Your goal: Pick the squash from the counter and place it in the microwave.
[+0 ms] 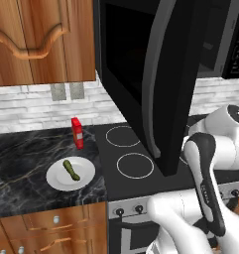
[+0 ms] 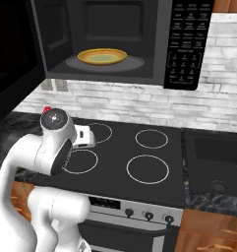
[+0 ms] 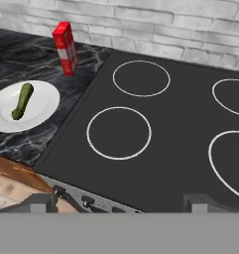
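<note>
Squash (image 3: 22,101), small, dark green, slightly curved, on white plate (image 3: 41,110); tool (image 3: 118,201) wide open, empty.

At the left of the frame, the black veined counter (image 1: 22,154) carries a white plate (image 1: 84,171) (lower) and a red carton (image 1: 77,132).

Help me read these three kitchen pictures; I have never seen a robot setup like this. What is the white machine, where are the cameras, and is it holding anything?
The white machine is a robot arm in a simulated kitchen. Two cameras ride behind it, left and right; the third looks along its gripper, which is open and holds nothing. On the black counter a white plate carries a small green squash, with a red carton standing behind it. Beside them is a stovetop. Above it the microwave stands open, with a yellow dish inside.
</note>
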Controlling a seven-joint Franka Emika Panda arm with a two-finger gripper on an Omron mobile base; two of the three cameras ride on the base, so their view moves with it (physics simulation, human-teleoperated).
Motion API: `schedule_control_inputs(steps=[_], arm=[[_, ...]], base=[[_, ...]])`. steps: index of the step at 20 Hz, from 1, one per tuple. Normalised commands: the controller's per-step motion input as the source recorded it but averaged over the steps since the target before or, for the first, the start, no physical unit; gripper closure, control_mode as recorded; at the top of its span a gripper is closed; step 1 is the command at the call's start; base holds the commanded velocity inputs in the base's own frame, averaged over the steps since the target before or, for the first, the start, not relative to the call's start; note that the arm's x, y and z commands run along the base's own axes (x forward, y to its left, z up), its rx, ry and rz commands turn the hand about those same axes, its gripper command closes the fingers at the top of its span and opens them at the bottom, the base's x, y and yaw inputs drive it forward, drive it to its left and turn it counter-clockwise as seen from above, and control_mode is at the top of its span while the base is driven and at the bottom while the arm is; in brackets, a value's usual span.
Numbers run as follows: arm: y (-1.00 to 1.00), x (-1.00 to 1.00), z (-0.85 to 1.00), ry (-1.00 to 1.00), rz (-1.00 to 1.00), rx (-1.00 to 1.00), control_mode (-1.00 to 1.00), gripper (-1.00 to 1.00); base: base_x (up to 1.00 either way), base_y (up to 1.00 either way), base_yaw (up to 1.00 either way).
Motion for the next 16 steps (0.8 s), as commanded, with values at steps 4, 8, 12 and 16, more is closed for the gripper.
schedule_control_inputs(steps=[4,8,12,16], arm=[[0.03,-0.81,-0.2,-0.32,0.17,0.05,-1.0,-1.0],[0.31,-0.44,-0.13,-0.28,0.03,0.06,-1.0,-1.0],[0.5,-0.39,-0.08,-0.17,0.0,0.09,-1.0,-1.0],[0.74,-0.65,-0.12,-0.23,-0.08,0.07,-1.0,-1.0]], base=[[0.0,0.0,0.0],[0.0,0.0,0.0],[0.0,0.0,0.0],[0.0,0.0,0.0]])
